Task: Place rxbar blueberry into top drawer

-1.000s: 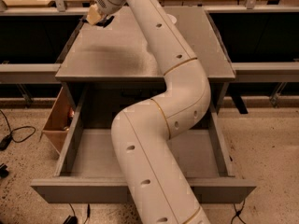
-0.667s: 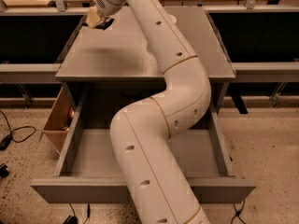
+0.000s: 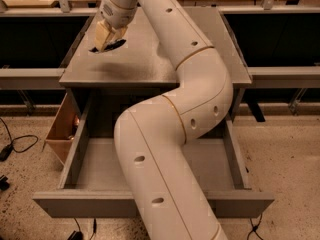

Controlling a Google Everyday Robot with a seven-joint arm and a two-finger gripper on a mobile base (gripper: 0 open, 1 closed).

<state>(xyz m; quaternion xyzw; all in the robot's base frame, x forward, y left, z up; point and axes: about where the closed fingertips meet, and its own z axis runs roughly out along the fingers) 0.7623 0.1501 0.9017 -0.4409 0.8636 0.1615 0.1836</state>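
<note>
My gripper [image 3: 106, 40] hangs over the back left part of the grey cabinet top [image 3: 150, 64]. Its tan fingers [image 3: 102, 34] are shut on the rxbar blueberry [image 3: 111, 45], a small dark flat bar that sticks out below them. The bar is held a little above the top, with a soft shadow under it. The top drawer [image 3: 75, 204] is pulled wide open at the front of the cabinet. Its grey floor [image 3: 97, 169] shows on the left. My white arm crosses over the drawer's middle and hides much of it.
A tan wooden box [image 3: 61, 129] stands against the cabinet's left side beside the drawer. Dark shelf bays with grey rails [image 3: 280, 74] flank the cabinet on both sides. Black cables [image 3: 17, 144] lie on the speckled floor at the left.
My gripper has moved with the bar from the back left edge of the cabinet top toward the front. The drawer has stayed open and still.
</note>
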